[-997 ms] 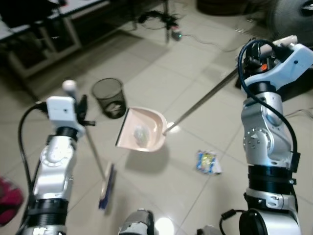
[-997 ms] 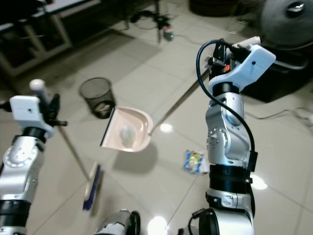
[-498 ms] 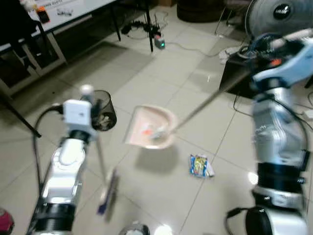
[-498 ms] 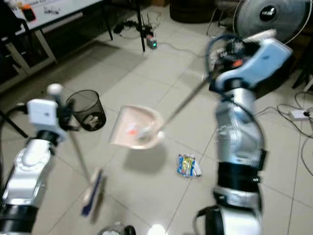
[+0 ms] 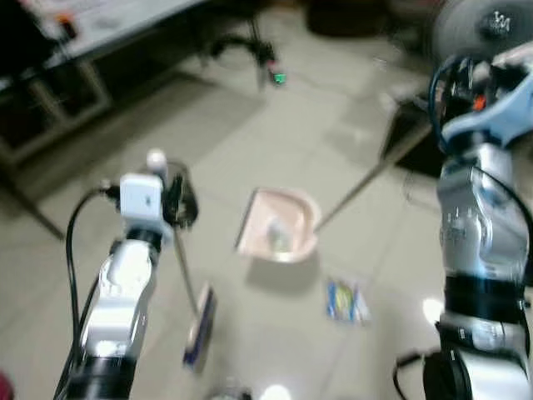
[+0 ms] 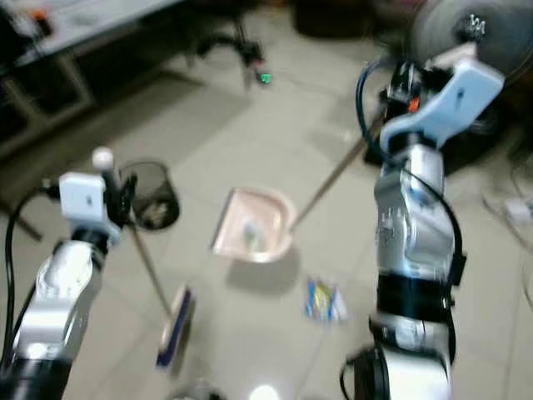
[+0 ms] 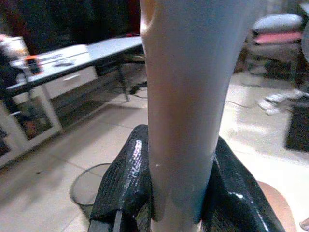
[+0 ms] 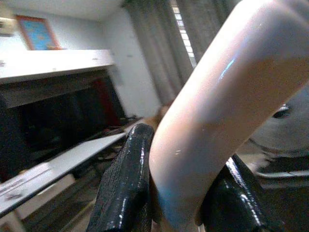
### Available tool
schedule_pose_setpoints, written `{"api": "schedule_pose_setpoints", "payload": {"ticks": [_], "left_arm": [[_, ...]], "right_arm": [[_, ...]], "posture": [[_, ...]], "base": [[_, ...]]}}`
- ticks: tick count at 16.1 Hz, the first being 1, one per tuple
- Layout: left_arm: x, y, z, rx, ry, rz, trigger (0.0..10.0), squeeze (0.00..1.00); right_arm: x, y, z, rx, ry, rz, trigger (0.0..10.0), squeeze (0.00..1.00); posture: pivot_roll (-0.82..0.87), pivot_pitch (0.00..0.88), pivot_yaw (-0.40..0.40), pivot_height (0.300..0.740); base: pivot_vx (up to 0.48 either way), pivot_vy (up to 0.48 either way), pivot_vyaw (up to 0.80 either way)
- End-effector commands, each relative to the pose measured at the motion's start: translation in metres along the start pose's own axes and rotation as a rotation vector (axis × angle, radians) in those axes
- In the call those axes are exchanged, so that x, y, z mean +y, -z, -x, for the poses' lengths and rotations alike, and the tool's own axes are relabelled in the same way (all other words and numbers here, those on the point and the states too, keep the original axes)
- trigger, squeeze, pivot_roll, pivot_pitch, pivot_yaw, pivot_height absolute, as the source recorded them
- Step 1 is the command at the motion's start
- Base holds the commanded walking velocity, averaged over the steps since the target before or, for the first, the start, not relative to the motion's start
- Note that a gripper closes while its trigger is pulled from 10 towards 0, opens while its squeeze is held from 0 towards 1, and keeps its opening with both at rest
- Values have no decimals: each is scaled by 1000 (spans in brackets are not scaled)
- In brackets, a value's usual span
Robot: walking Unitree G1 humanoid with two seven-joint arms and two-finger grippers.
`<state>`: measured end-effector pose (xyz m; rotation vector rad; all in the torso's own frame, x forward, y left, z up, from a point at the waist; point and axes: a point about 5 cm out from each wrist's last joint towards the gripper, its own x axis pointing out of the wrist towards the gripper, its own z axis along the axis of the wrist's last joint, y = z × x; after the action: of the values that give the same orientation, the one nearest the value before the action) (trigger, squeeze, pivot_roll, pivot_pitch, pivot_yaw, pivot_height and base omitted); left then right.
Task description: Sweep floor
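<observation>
Head stereo pair: both eyes look forward and down from above at the pale tiled floor point(image 5: 275, 133), blurred.
Shared by the pair: the pink plastic dustpan point(image 5: 279, 225), the black wire-mesh waste basket point(image 6: 154, 200), the blue-headed broom point(image 5: 198, 327) and the small colourful wrapper point(image 6: 323, 298), each sitting further left in the right eye.
Left wrist view: very near, looking along the left hand point(image 7: 174, 193) past the grey broom pole point(image 7: 188, 96) toward a long white surface point(image 7: 72, 58).
Right wrist view: very near, looking along the right hand point(image 8: 178, 193) past the curved pink dustpan handle point(image 8: 217, 116) toward the room's far wall.
</observation>
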<state>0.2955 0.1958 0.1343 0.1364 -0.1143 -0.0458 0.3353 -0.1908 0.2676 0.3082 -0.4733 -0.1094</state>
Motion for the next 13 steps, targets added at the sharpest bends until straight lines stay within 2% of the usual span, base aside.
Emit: {"api": "schedule_pose_setpoints", "payload": {"ticks": [1, 13], "left_arm": [[9, -4, 0, -11, -33, -37, 10000, 0], [4, -1, 1, -4, -34, -31, 10000, 0]], "right_arm": [[14, -9, -2, -51, -40, -80, 10000, 0], [13, -13, -5, -61, -51, -86, 10000, 0]], "posture": [[-7, 46, 76, 740], [-12, 41, 69, 740]], "base": [[458, 0, 0], [458, 0, 0]]}}
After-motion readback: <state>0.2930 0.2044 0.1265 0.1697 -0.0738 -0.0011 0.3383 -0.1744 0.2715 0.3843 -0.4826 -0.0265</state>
